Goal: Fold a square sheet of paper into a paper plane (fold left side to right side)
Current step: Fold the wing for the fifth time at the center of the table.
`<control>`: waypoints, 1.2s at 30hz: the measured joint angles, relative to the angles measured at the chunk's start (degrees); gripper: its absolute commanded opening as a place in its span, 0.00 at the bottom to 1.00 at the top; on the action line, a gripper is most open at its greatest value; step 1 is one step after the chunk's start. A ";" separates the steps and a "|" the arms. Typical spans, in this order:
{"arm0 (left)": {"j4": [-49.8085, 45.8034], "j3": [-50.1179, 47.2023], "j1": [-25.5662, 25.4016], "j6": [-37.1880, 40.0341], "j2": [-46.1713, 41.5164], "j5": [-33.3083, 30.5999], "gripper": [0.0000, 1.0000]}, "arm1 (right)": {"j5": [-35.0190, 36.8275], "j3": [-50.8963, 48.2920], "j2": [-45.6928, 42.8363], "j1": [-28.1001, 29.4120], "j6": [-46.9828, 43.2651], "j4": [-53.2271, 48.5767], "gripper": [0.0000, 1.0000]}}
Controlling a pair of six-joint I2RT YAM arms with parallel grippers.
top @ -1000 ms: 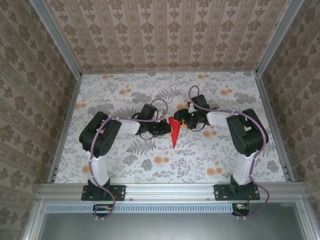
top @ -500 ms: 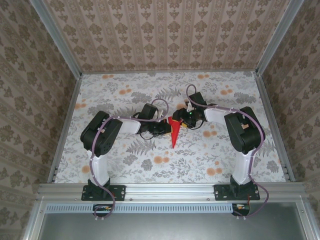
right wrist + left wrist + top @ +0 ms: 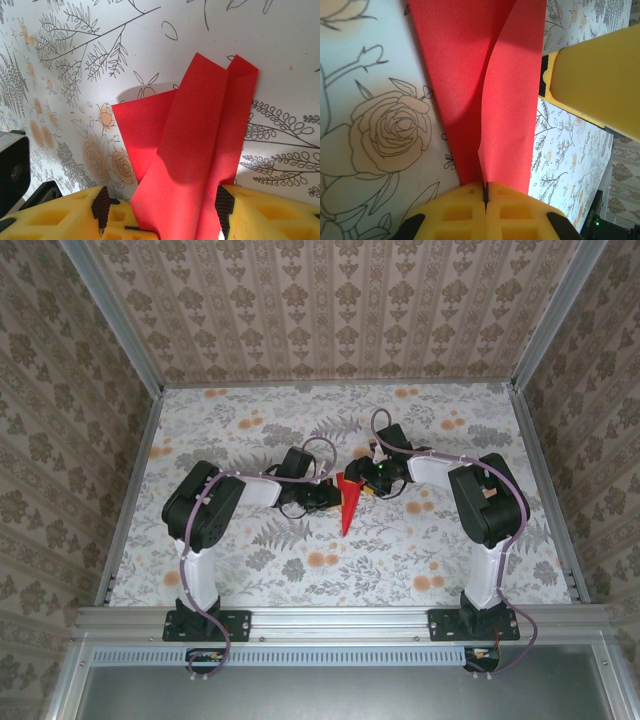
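Paper plane (image 3: 347, 502) lies at the middle of the table (image 3: 450, 540), tip pointing near. The left claw (image 3: 485, 196) is clamped shut on its raised flap, while the right claw (image 3: 162, 212) straddles it half-open, gripping nothing. Tugging sideways could tear or skew the crease.

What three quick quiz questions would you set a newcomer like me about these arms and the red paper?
1. True or false: the left fingers are shut on an edge of the folded red paper.
2. Seen from above, which way does the paper's sharp tip point? A toward the arm bases; B away from them; C sideways to the left.
3. Fill in: in the right wrist view, the right fingers stand ___, with the paper lying between them.

Key: 1 true; 2 A; 3 apart.
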 measured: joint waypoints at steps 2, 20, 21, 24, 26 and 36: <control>0.00 0.00 0.02 0.02 0.00 0.02 0.03 | 0.22 -0.63 -0.66 -0.02 -0.17 0.24 0.63; -1.11 0.76 0.04 0.02 0.39 0.50 0.03 | 0.83 -1.73 -4.13 0.85 -0.83 1.36 0.13; -1.25 0.81 0.04 0.04 0.39 0.48 0.03 | 0.83 -1.44 -3.67 0.98 -0.87 1.16 0.13; -1.88 1.25 0.04 0.22 0.55 0.48 0.03 | 0.85 -1.27 -2.67 1.09 -1.20 0.57 0.13; -2.38 1.62 0.04 0.26 0.68 0.50 0.03 | 0.85 -1.25 -2.19 1.09 -1.29 0.11 0.13; -3.17 2.03 -0.07 0.66 0.76 0.50 0.03 | 1.95 -0.48 -0.96 1.25 -2.93 -2.93 0.12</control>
